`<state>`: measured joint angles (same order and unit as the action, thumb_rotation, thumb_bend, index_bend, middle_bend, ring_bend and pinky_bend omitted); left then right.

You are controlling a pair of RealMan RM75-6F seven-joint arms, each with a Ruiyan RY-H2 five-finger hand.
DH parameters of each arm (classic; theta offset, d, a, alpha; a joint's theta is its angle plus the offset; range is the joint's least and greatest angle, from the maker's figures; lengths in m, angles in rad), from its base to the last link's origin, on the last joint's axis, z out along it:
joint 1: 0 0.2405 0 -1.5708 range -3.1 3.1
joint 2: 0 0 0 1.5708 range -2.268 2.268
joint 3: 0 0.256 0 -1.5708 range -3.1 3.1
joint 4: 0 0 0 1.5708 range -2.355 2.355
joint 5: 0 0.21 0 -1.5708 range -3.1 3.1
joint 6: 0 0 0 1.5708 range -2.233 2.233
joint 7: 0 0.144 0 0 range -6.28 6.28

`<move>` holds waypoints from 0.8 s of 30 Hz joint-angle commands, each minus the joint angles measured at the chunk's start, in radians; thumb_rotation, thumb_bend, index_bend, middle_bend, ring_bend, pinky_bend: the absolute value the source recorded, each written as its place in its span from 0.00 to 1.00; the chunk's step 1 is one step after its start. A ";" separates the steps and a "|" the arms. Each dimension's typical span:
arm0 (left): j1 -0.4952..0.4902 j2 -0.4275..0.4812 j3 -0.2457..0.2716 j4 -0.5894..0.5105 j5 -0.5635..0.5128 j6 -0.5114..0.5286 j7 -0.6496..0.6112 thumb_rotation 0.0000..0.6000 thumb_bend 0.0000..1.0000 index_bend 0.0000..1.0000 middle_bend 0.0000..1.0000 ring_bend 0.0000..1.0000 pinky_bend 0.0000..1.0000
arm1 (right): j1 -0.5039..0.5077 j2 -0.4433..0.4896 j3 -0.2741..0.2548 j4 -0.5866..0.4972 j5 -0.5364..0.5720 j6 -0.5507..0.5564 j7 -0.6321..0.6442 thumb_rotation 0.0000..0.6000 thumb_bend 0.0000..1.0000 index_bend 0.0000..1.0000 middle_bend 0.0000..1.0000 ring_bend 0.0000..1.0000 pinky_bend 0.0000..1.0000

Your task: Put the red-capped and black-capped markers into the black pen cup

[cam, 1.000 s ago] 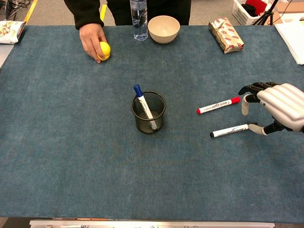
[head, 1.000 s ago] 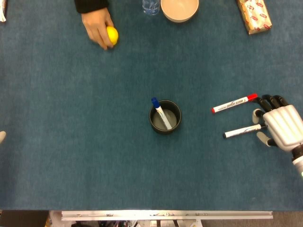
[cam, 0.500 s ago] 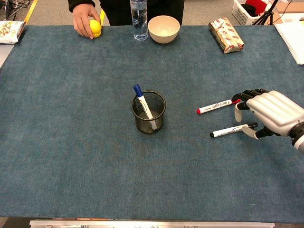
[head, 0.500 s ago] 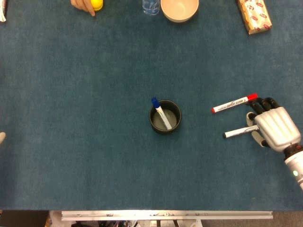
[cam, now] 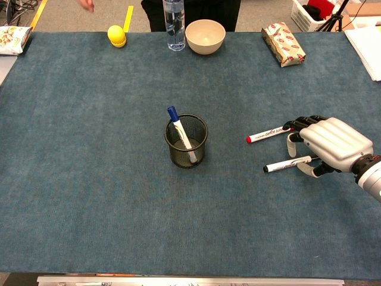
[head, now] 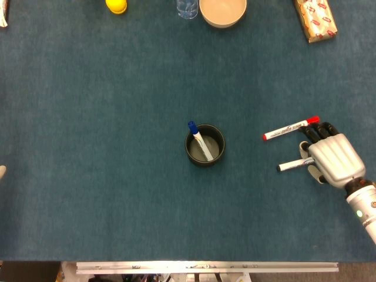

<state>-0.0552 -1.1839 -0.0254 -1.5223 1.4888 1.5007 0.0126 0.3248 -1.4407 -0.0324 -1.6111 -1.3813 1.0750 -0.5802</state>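
Lying on the counter (cam: 89,179) right of the black pen cup (head: 205,145), the black-capped marker (cam: 288,164) is covered at its cap end by the right robot hand (cam: 324,145), fingers apart and unclosed, so it could be rolled away or knocked against the red-capped marker (head: 290,128).

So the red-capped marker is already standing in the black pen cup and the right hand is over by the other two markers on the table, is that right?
Not quite. The marker standing in the black pen cup is the blue-capped marker, as the chest view shows. The red-capped marker lies on the table beside the black-capped marker, and the right hand is over by those two.
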 commanded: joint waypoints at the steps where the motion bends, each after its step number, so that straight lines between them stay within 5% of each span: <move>1: 0.000 -0.001 0.000 0.002 -0.001 -0.002 -0.001 1.00 0.09 0.46 0.45 0.40 0.55 | 0.004 -0.006 -0.001 0.002 0.005 -0.001 -0.014 1.00 0.25 0.50 0.18 0.13 0.17; 24: 0.006 -0.006 0.000 0.021 -0.004 -0.001 -0.019 1.00 0.09 0.46 0.45 0.40 0.55 | 0.024 -0.059 -0.011 0.015 0.043 0.011 -0.120 1.00 0.25 0.50 0.14 0.09 0.12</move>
<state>-0.0492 -1.1904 -0.0257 -1.5016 1.4850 1.4997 -0.0066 0.3481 -1.4987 -0.0431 -1.5970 -1.3393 1.0862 -0.6987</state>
